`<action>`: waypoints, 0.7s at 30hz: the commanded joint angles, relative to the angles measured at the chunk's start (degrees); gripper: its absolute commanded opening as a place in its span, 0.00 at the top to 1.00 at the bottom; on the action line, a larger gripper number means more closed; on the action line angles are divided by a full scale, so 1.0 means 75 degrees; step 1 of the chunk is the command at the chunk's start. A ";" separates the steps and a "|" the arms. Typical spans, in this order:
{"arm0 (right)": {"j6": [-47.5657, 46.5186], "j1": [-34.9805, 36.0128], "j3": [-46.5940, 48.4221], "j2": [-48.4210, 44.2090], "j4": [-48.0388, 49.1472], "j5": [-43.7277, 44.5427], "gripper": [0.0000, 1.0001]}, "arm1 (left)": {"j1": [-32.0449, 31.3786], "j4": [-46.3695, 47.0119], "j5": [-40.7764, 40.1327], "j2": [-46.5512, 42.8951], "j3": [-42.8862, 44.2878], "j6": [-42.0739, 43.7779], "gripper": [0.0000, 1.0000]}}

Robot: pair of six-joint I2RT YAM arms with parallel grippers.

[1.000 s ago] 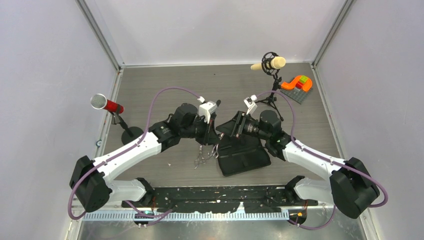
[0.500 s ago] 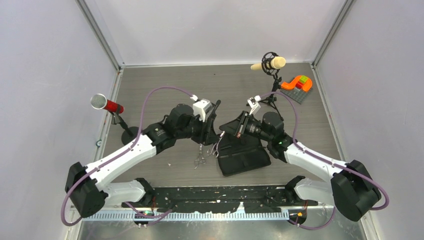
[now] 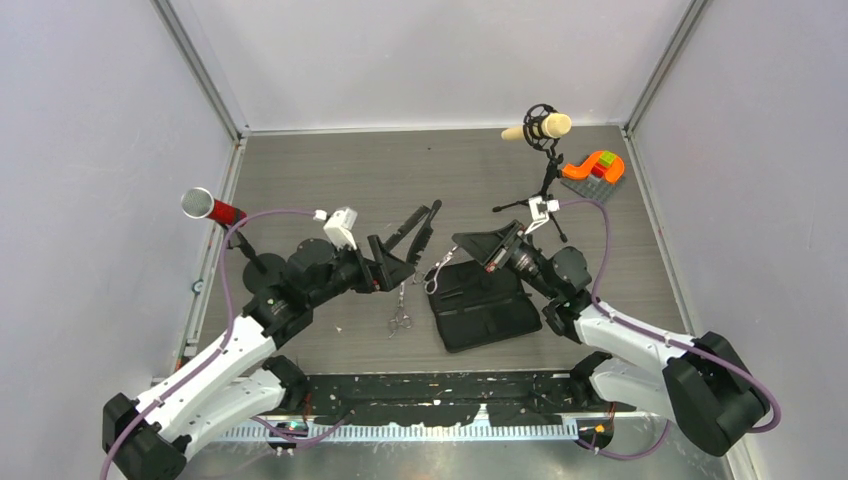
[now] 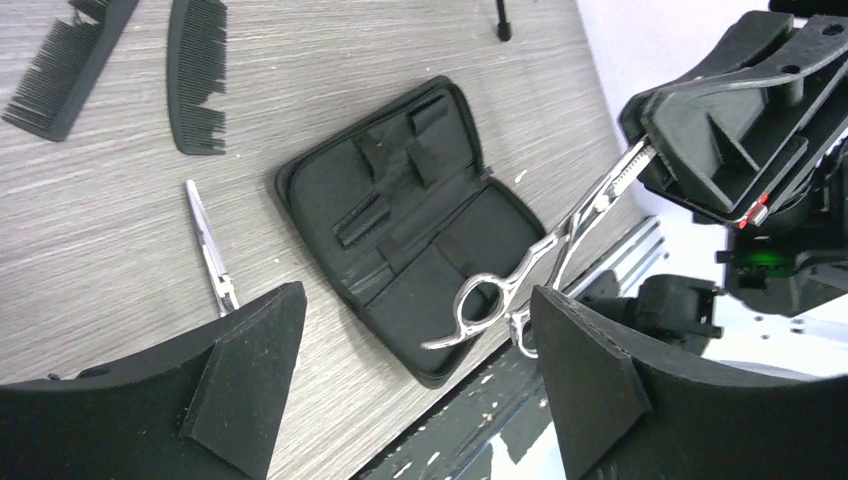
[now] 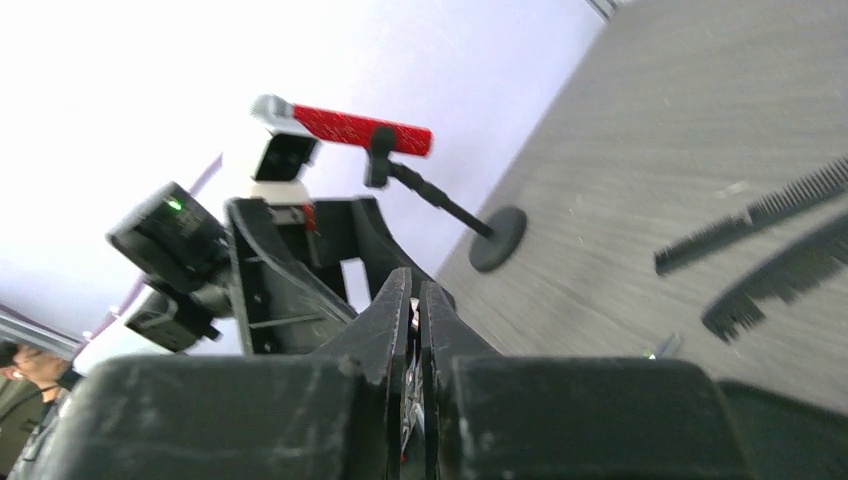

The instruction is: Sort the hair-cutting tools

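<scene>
My right gripper (image 3: 463,243) is shut on the blade end of a silver pair of scissors (image 3: 437,273), which hangs in the air with its finger rings toward the left arm. In the left wrist view those scissors (image 4: 530,268) stick out of the right gripper (image 4: 655,150) over the open black case (image 4: 400,215). My left gripper (image 3: 397,268) stands open and holds nothing, its fingertips (image 4: 285,300) wide apart. A second pair of scissors (image 3: 400,312) lies on the table beside the case (image 3: 490,310). Two black combs (image 3: 420,230) lie side by side behind it.
A red microphone (image 3: 212,208) on a round base stands at the left, and a beige microphone (image 3: 540,128) on a tripod at the back right. Orange and green blocks (image 3: 596,166) sit on a grey plate in the far right corner. Walls close in three sides.
The left gripper opened, let go of the scissors and drew back to the left. The right gripper shut on the blades and now holds the scissors alone, shifted slightly right.
</scene>
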 commanded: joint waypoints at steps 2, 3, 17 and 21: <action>0.0690 -0.0016 -0.0219 0.0310 0.3046 0.0568 0.95 | 0.0038 0.1896 0.0059 -0.0385 -0.0539 -0.1338 0.13; 0.0860 -0.0016 -0.0254 0.0471 0.3233 0.0671 0.95 | 0.0046 0.2057 0.0095 -0.0406 -0.0684 -0.1485 0.13; 0.1586 -0.0013 -0.0134 0.1412 0.4564 0.0740 0.95 | 0.0047 0.4874 0.0446 -0.0285 -0.1860 -0.2883 0.51; 0.1598 -0.0016 -0.0146 0.1457 0.4587 0.0793 0.95 | 0.0040 0.5782 0.0495 -0.0118 -0.2131 -0.3172 0.58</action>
